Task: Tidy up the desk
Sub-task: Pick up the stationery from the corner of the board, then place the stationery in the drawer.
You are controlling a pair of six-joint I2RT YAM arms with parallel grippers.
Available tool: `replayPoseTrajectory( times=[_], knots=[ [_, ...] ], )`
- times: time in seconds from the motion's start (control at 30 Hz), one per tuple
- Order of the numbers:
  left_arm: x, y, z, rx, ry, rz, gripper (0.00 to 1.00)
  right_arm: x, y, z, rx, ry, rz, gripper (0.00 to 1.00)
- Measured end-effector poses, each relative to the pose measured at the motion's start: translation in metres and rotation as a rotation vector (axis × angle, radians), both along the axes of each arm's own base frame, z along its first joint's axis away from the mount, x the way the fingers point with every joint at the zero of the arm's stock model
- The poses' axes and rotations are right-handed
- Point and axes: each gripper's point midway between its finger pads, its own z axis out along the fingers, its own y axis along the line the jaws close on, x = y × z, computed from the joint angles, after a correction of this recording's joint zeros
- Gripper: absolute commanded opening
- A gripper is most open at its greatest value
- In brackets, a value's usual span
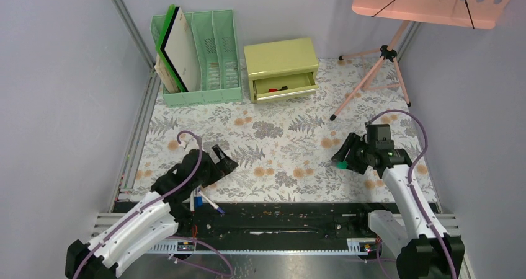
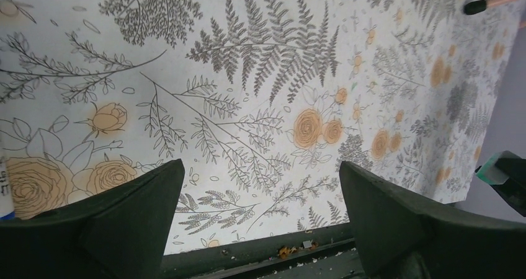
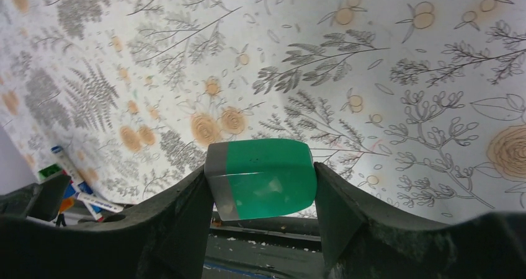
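The desk [image 1: 279, 139] is a pale top printed with grey ferns and orange flowers. My right gripper [image 1: 343, 157] hovers low over its right side, shut on a small green block with a grey end [image 1: 341, 165]. In the right wrist view the block [image 3: 270, 167] fills the gap between the fingers of that gripper [image 3: 260, 183]. My left gripper [image 1: 222, 158] is over the near left of the desk, open. In the left wrist view its jaws [image 2: 260, 189] stand wide apart, with only the desk [image 2: 248, 74] between them.
Some pens [image 1: 208, 201] lie at the near edge by the left arm. A green file rack [image 1: 201, 56] with folders stands at the back left. Beside it is a yellow-green drawer chest [image 1: 280, 59] with its drawer open. A pink stand's tripod [image 1: 378, 68] occupies the back right.
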Motion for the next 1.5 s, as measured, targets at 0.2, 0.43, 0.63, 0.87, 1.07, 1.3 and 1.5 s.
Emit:
replayPoseTrajectory(
  times=[0.2,0.43,0.63,0.87,1.07,1.3,1.5],
  knots=[
    [0.009,0.011,0.03,-0.011,-0.163,0.03,0.99,-0.005,0.01,0.019,0.051,-0.077,0.044,0.37],
    [0.015,0.047,0.071,0.094,-0.383,0.08,0.98,-0.008,0.014,0.023,0.066,-0.094,0.08,0.37],
    [0.018,0.074,0.113,0.243,-0.561,0.085,0.99,-0.01,0.016,0.024,0.079,-0.092,0.094,0.36],
    [0.021,0.088,0.121,0.407,-0.626,0.039,0.99,-0.011,0.017,0.02,0.082,-0.07,0.095,0.36],
    [0.023,0.091,0.124,0.45,-0.657,0.022,0.98,-0.008,0.017,0.019,0.084,-0.042,0.091,0.34],
    [0.02,0.097,0.133,0.44,-0.699,0.052,0.98,0.004,0.026,0.017,0.105,-0.02,0.081,0.33],
    [0.02,0.099,0.13,0.446,-0.7,0.061,0.98,0.019,0.059,0.02,0.102,0.011,0.166,0.32]
  ],
)
